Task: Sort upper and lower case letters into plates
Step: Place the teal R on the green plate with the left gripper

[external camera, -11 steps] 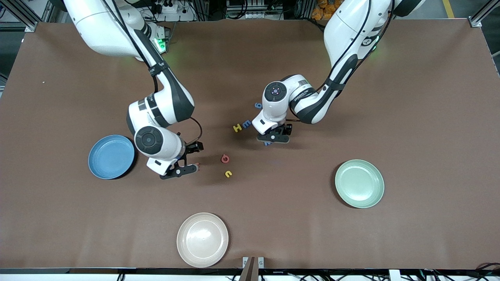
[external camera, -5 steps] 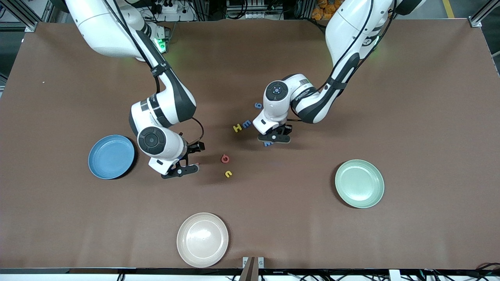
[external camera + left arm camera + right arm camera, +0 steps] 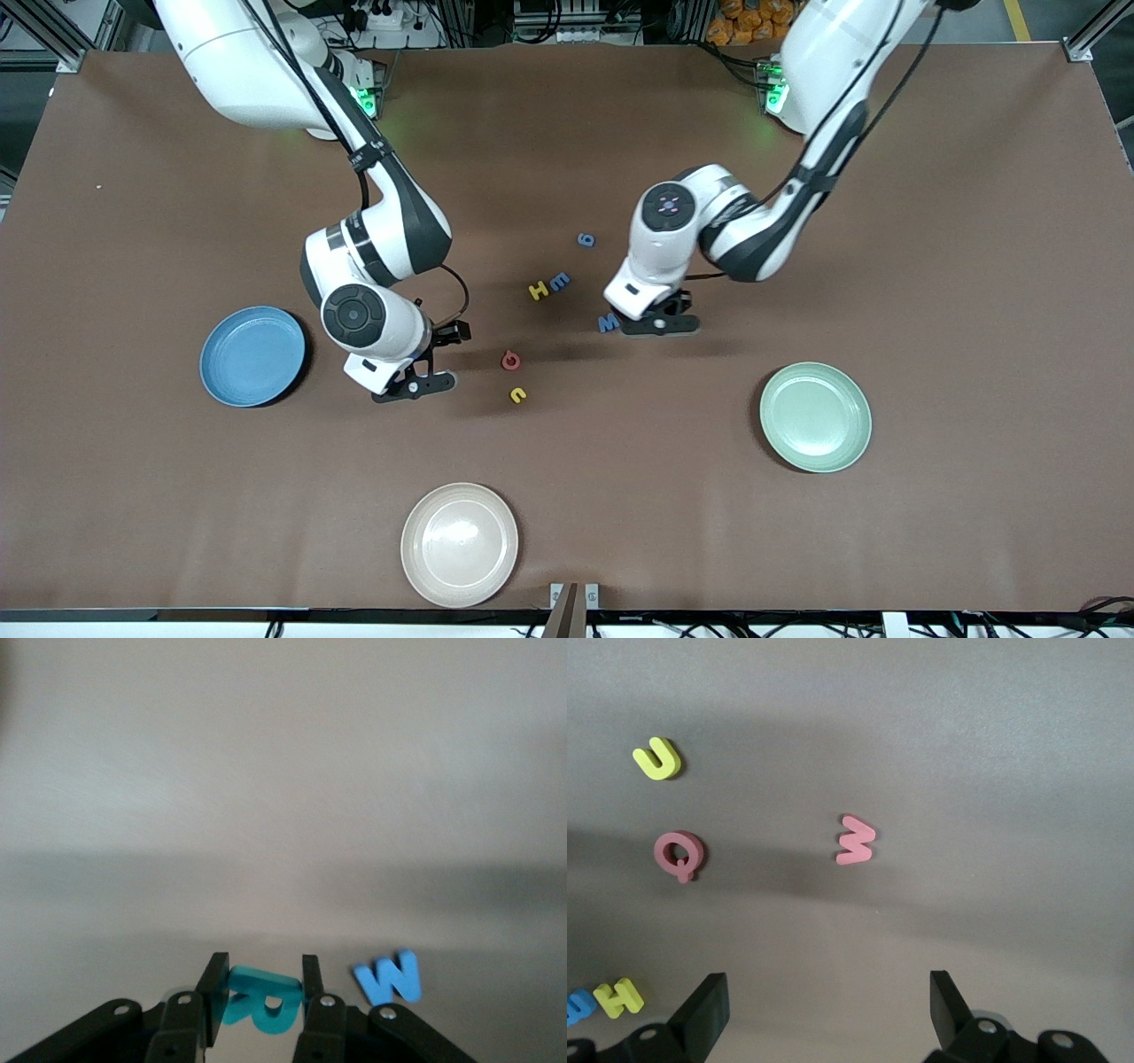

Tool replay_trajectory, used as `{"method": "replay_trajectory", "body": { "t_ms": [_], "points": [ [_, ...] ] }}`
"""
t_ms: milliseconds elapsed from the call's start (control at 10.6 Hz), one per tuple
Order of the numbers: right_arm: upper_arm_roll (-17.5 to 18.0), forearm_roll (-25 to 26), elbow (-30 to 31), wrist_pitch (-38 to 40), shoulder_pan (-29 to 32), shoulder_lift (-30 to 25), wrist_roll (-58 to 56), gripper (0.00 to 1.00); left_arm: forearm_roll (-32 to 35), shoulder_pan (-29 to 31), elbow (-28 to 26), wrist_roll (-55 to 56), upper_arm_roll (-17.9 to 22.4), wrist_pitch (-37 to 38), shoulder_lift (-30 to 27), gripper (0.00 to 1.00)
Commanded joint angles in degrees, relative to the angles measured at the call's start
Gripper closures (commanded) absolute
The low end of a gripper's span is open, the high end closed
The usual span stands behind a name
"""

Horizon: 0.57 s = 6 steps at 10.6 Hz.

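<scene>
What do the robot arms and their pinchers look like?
Both arms are smooth and white with dark grey joints, round dark end caps and thin black cables along them. Green lights glow near their bases. The left gripper and right gripper are black, with silver screws on flat fingers.

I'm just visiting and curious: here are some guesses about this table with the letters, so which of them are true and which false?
1. The left gripper is shut on a teal letter. True.
2. The right gripper is holding a red letter. False: it is open and empty, over the table.
3. The blue plate already has letters in it. False: it holds none.
4. A yellow H lies on the table. True.
5. The green plate holds nothing. True.
</scene>
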State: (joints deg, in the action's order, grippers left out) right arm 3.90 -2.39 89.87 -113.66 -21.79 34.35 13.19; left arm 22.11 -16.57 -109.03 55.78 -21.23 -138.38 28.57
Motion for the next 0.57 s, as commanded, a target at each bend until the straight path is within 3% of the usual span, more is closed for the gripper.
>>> {"method": "replay_trajectory", "body": {
  "t_ms": [0,95,473],
  "points": [
    [-0.1,-0.7,0.1,-0.7,-0.6,0.0,1.0,0.00,-0.3,10.1,-2.6,0.0,-4.9,1.6,-4.8,1.00],
    [-0.1,-0.8,0.1,-0.9,-0.9,0.1,1.0,0.00,-0.4,15.0,-2.4,-3.1,-6.4,2.1,-5.4,1.00],
    [-0.1,-0.7,0.1,-1.5,-1.5,0.5,1.8,0.00,-2.2,26.1,1.3,-22.3,-4.9,2.4,-3.9,1.00]
  ]
}}
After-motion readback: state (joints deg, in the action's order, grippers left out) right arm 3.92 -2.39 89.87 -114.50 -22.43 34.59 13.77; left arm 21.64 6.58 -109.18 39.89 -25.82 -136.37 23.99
